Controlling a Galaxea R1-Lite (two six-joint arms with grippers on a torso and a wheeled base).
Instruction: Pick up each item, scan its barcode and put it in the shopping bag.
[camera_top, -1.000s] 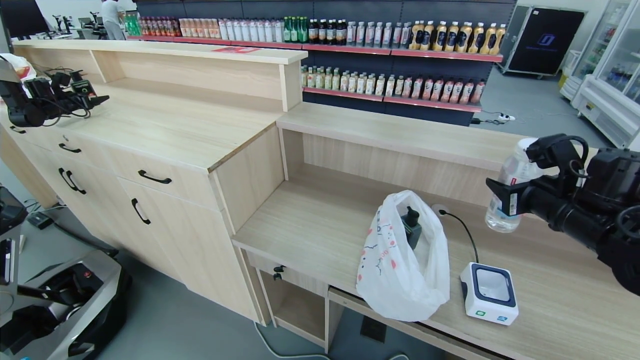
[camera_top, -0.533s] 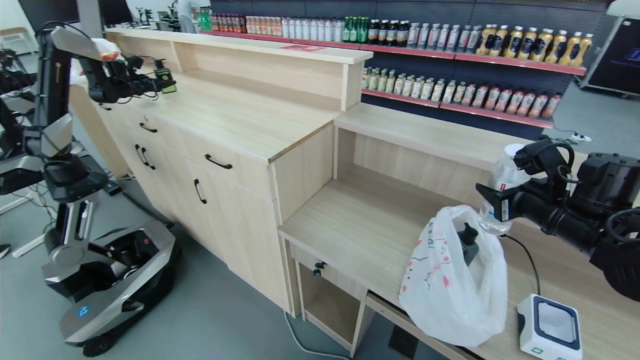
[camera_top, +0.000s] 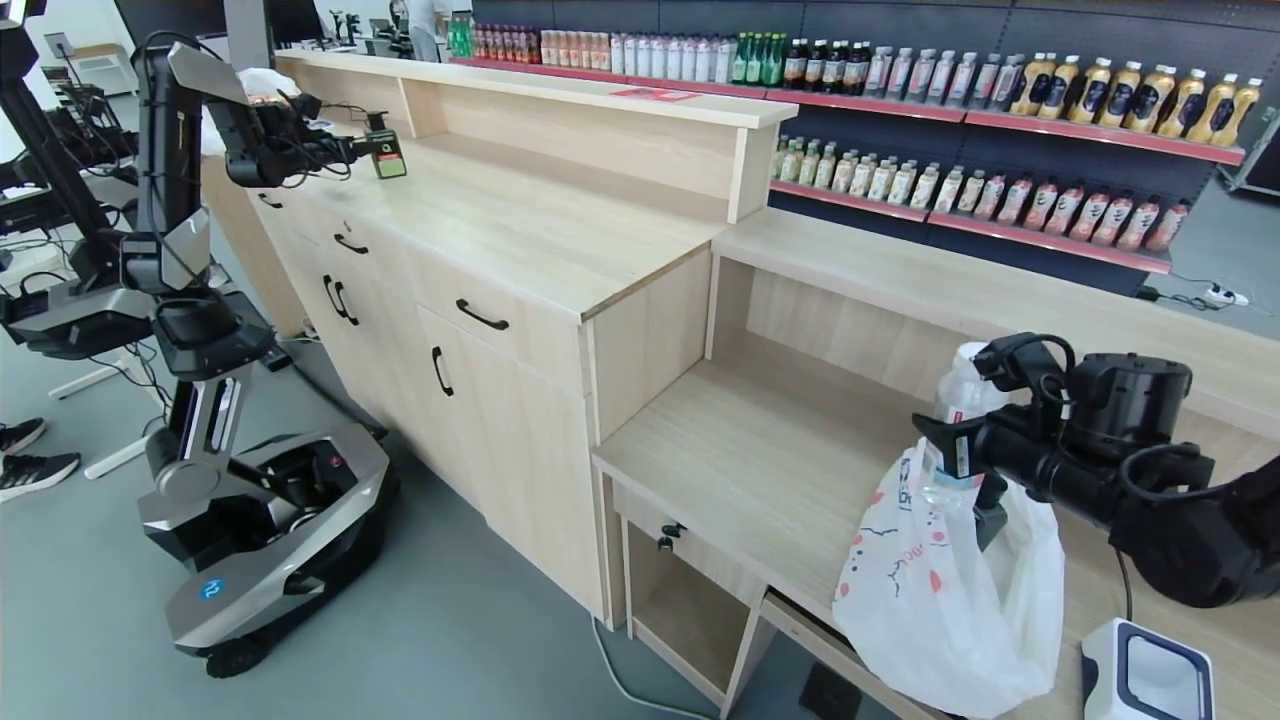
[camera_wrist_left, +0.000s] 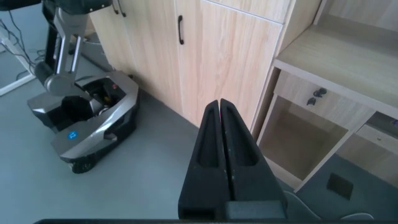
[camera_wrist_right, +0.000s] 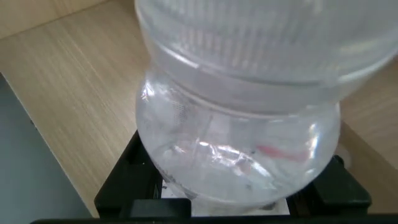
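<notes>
The water bottle (camera_top: 960, 395) hangs upright at the shopping bag's (camera_top: 940, 600) open mouth, clamped in my right tool (camera_top: 950, 460). If I let go off-centre, it could catch the limp rim, fold the bag and roll across the surface (camera_top: 760, 450). It could also knock the dark item (camera_top: 988, 520) inside. The scanner (camera_top: 1145, 675) sits just right of the bag.

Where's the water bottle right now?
Head view, robot's right side: the water bottle is held by the right gripper at the open mouth of the shopping bag on the lower counter.
</notes>
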